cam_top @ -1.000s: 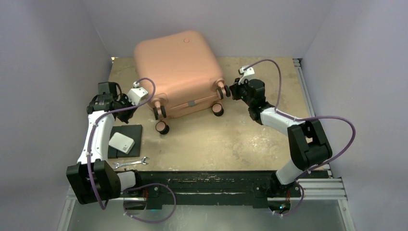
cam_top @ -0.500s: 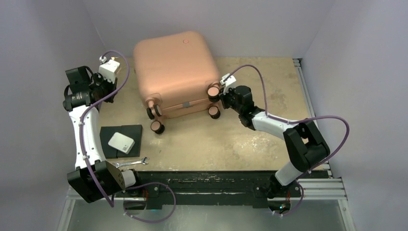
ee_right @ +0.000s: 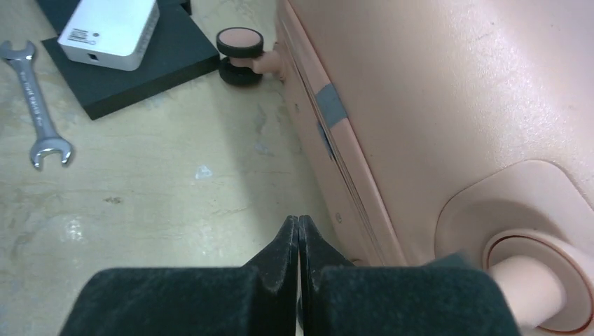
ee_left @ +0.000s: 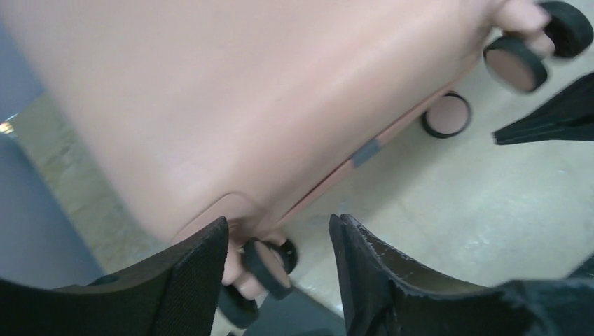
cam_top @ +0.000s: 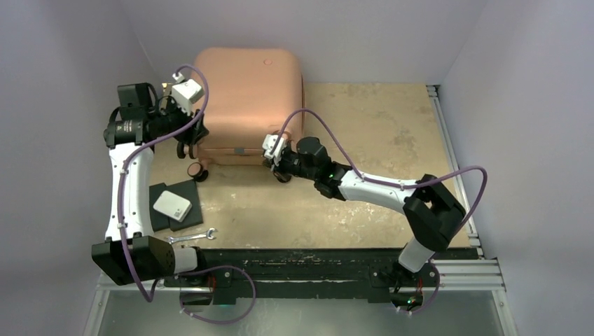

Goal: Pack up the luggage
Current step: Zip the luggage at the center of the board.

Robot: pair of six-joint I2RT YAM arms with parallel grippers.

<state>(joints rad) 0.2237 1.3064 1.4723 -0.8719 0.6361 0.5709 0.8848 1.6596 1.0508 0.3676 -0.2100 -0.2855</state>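
Now places the suitcase (cam_top: 245, 98) at the upper left-centre of the top view, square to the back wall, and no longer slanted as one second ago. Looks pushed there by both arms. Means only positioning so far: still closed, nothing packed.

Shows the left gripper (ee_left: 279, 222) wide open and holding nothing, with a wheel (ee_left: 270, 262) just beyond its fingers; cannot tell if touching. Shows the right gripper (ee_right: 298, 222) pinched fully together on nothing, close against the lower edge of the shell.

Also finds the black pad (cam_top: 188, 190) and white box (cam_top: 172, 206) slightly turned, the wrench (cam_top: 190, 238) unmoved.

Hides the inside and any zip puller.
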